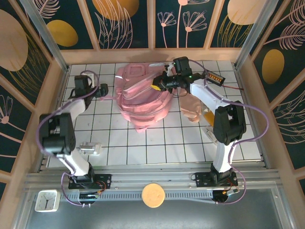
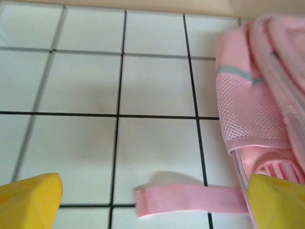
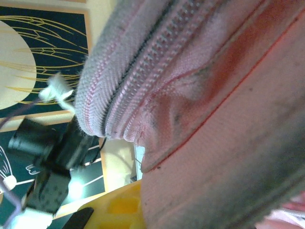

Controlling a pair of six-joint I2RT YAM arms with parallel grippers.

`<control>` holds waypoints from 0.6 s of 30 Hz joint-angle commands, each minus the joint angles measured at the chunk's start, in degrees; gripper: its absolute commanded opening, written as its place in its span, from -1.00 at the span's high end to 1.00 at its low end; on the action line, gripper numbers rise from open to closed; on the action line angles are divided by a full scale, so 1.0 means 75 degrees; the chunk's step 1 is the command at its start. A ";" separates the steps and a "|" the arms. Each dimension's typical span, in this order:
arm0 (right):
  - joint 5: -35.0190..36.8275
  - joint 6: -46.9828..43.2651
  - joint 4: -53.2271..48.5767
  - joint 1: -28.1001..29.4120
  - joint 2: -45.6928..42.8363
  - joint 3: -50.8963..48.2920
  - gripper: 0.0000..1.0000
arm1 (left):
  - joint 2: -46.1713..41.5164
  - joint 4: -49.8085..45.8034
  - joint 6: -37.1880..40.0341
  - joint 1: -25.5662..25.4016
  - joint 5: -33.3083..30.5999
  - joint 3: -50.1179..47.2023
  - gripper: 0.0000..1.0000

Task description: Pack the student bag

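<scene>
White-tiled table point(image 1: 143, 148), floral-panelled walls point(image 1: 200, 21). Left claw point(image 2: 152, 202): fingers wide apart, empty, above a loose pink strap point(image 2: 186, 198) just left of the student bag point(image 1: 140, 102), which lies far centre. Right claw point(image 1: 157, 87): pressed against the bag's zip edge point(image 3: 143, 62); grip cannot be told, second finger hidden. Step, judged: opening the bag. Next: left claw steadies the fabric. Interior unseen.
</scene>
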 commanded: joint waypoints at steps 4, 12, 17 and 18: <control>-0.0296 0.0627 0.1481 0.0038 -0.0364 -0.0015 1.00 | -0.2510 0.0432 0.1557 -0.1318 0.1063 -0.0849 -0.98; -0.0503 0.0710 0.1577 0.0310 -0.0338 0.0273 1.00 | -0.2693 0.0646 0.3455 -0.3323 -0.0021 -0.1251 -0.98; -0.0562 0.0720 0.1569 0.0449 -0.0394 0.0292 1.00 | -0.1916 0.0696 0.4083 -0.3707 -0.0688 -0.0739 -0.98; -0.0557 0.0737 0.1611 0.0480 -0.0420 0.0259 1.00 | -0.1742 0.0766 0.4120 -0.3726 -0.0729 -0.0623 -0.98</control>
